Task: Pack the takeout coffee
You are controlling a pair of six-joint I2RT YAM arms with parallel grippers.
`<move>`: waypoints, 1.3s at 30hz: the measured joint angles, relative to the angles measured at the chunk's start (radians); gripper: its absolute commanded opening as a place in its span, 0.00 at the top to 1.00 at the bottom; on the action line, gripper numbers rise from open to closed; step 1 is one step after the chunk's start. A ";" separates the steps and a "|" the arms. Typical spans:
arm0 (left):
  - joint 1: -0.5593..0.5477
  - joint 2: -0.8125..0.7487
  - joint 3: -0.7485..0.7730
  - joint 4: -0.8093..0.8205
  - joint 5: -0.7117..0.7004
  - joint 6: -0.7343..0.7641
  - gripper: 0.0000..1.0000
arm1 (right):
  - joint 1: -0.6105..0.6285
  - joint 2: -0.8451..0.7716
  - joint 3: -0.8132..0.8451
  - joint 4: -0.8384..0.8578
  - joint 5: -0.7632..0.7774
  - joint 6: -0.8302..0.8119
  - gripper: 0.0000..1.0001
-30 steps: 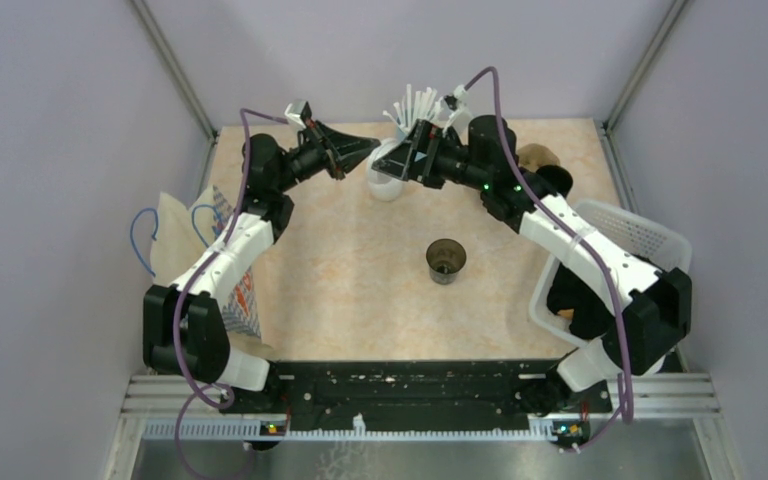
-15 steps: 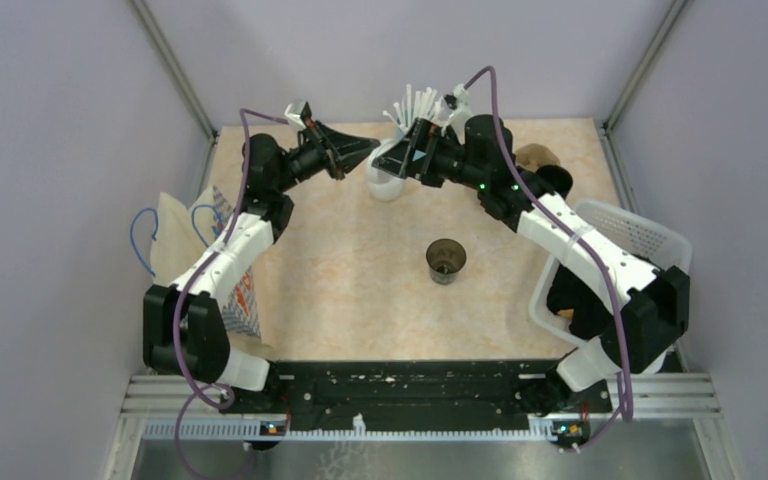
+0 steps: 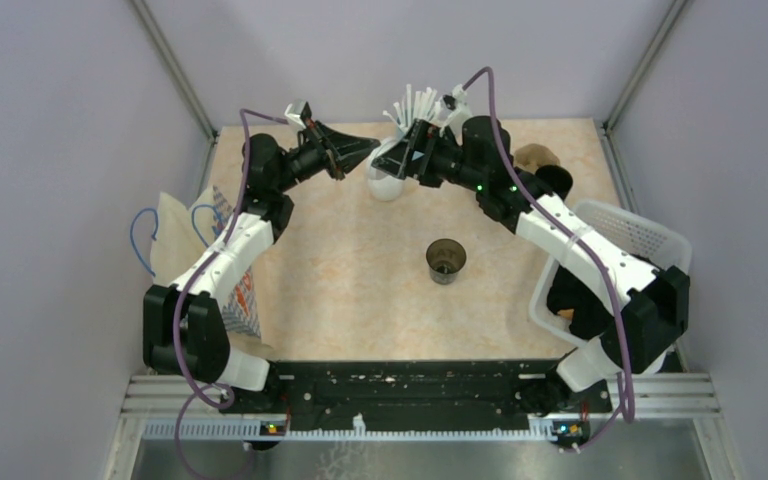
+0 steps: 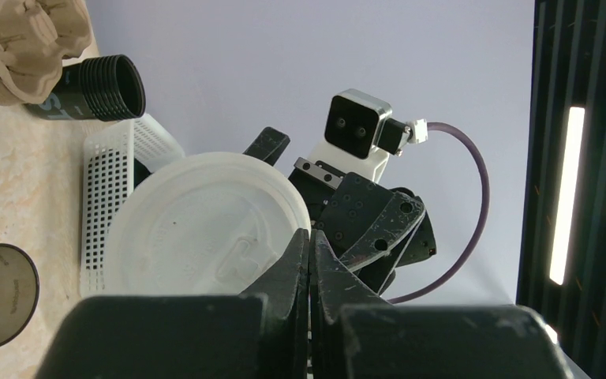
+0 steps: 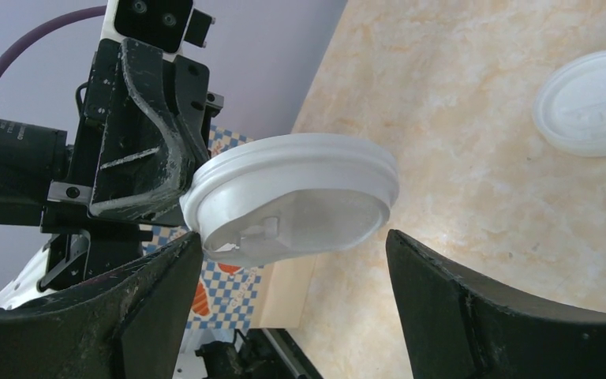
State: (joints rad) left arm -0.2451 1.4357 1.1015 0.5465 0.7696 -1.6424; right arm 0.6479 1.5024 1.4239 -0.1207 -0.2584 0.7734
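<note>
Dark cup (image 3: 446,262) upright, open, mid-table; white lid (image 5: 300,189) tilted in midair beyond it.

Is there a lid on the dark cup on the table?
No, the dark cup stands open; the left gripper holds a white lid aloft.

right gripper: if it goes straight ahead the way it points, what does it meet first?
The white lid, pinched at its rim by the left gripper. It sits between the right gripper's open jaws; how much gap remains is unclear.
</note>
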 measured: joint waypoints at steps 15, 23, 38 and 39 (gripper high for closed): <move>0.000 0.000 0.000 0.001 0.007 -0.005 1.00 | 0.000 0.006 0.006 0.030 0.003 -0.003 0.01; 0.000 0.000 0.000 0.004 0.019 -0.009 1.00 | 0.000 0.013 0.006 0.045 0.003 0.006 0.12; 0.000 0.013 0.000 0.009 0.024 -0.001 0.84 | 0.003 0.014 0.006 0.034 0.008 0.011 0.25; 0.002 0.013 0.000 0.004 0.025 0.008 0.80 | 0.003 0.014 0.006 0.021 0.009 0.008 0.25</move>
State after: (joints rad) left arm -0.2428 1.4487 1.1019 0.5503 0.7948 -1.6341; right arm 0.6506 1.5162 1.4296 -0.1001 -0.2497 0.7815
